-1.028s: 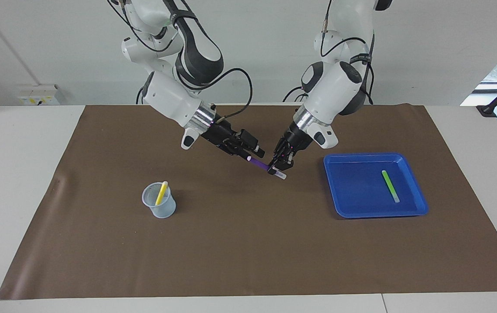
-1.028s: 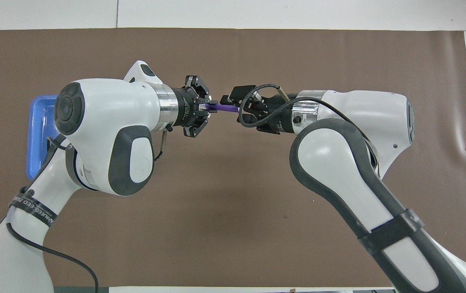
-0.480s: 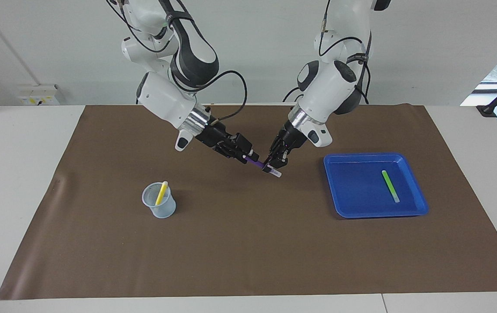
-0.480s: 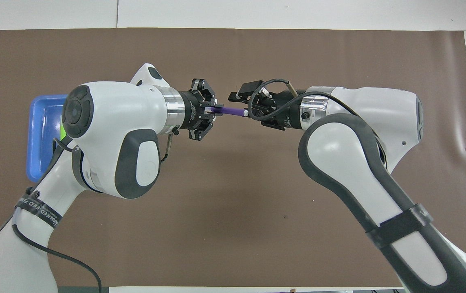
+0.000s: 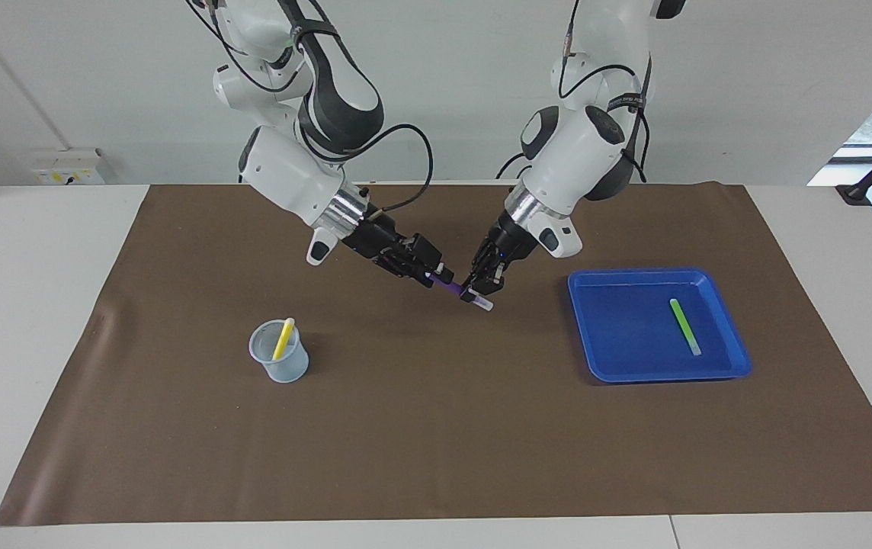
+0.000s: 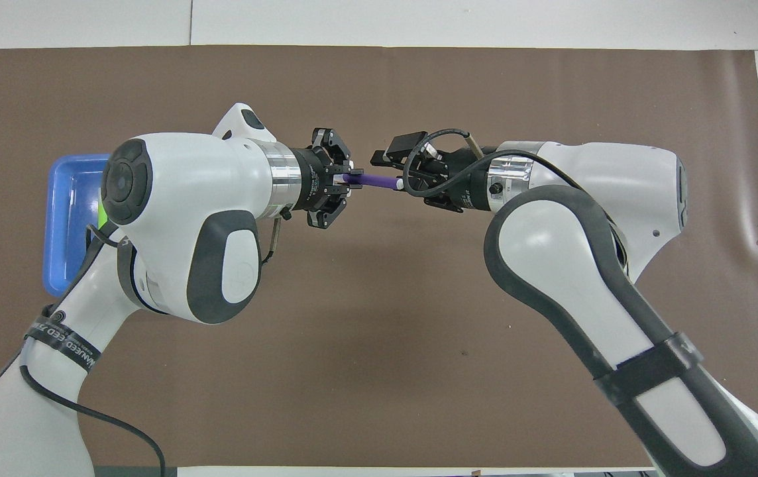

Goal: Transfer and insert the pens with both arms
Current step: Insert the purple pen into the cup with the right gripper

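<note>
A purple pen (image 5: 453, 288) (image 6: 374, 179) hangs slanted in the air over the middle of the brown mat. My left gripper (image 5: 478, 288) (image 6: 347, 179) is shut on it near its pale cap end. My right gripper (image 5: 438, 276) (image 6: 400, 180) meets the pen's other end. A yellow pen (image 5: 283, 338) stands in a clear cup (image 5: 279, 364) toward the right arm's end of the mat. A light green pen (image 5: 685, 326) lies in a blue tray (image 5: 619, 372) toward the left arm's end. In the overhead view the arms hide the cup and most of the tray (image 6: 61, 199).
The brown mat (image 5: 436, 442) covers most of the white table. A wide bare stretch of mat lies farther from the robots than the cup and the tray.
Both grippers shifted a little toward the right arm's side with the purple pen between them. The right gripper stayed at the pen's other end. Little has moved in the last half second.
</note>
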Available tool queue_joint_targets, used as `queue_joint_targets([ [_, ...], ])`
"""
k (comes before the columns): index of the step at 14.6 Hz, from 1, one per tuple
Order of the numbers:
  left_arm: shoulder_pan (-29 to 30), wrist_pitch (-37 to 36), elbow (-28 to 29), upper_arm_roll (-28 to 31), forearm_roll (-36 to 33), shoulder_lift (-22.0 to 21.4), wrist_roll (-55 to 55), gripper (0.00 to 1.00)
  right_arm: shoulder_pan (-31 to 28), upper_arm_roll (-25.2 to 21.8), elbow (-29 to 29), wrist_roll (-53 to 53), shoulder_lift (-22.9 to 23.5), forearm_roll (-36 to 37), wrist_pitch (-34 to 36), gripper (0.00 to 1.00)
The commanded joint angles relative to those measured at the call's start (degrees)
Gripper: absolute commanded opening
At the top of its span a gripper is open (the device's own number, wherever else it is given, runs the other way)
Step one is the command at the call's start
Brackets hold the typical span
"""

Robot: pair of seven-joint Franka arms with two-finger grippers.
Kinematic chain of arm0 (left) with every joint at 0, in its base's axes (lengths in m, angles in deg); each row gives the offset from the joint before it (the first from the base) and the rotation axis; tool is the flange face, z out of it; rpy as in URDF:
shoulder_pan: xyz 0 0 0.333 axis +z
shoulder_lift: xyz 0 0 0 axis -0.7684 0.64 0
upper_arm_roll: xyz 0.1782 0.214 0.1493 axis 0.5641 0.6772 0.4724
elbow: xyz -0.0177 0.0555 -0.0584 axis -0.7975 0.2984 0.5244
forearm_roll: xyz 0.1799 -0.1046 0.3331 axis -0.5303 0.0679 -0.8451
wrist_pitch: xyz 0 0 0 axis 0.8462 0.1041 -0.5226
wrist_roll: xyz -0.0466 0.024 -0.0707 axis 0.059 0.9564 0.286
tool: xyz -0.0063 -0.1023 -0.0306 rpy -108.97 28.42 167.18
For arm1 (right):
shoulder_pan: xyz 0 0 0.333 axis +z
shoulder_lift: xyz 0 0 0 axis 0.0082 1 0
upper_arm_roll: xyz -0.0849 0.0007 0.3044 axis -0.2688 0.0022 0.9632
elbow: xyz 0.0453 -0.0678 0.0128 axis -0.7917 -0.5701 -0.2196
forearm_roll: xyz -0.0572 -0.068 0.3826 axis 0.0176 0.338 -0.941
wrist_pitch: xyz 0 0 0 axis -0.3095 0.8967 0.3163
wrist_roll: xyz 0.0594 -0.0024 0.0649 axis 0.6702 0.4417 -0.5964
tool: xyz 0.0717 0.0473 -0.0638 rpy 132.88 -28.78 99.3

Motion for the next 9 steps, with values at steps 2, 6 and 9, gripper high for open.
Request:
queue_joint_targets([
  [2,-1.08,0.29,-1.12,0.81,1.0,0.77,0.5,0.0,-0.11,0.4,-1.43,-1.42,-1.28,-1.56,-1.03,0.53],
  [6,-1.08,0.37,-1.12,0.81,1.0,0.77,0.5,0.0,-0.46,0.4,-1.52,-1.42,-1.28,-1.56,-0.6,0.0],
  [9,-1.17,0.38,-1.12,0.81,1.0,0.77,0.5,0.0,-0.46,0.4,-1.52,-1.42,-1.28,-1.56,-0.59,0.0],
])
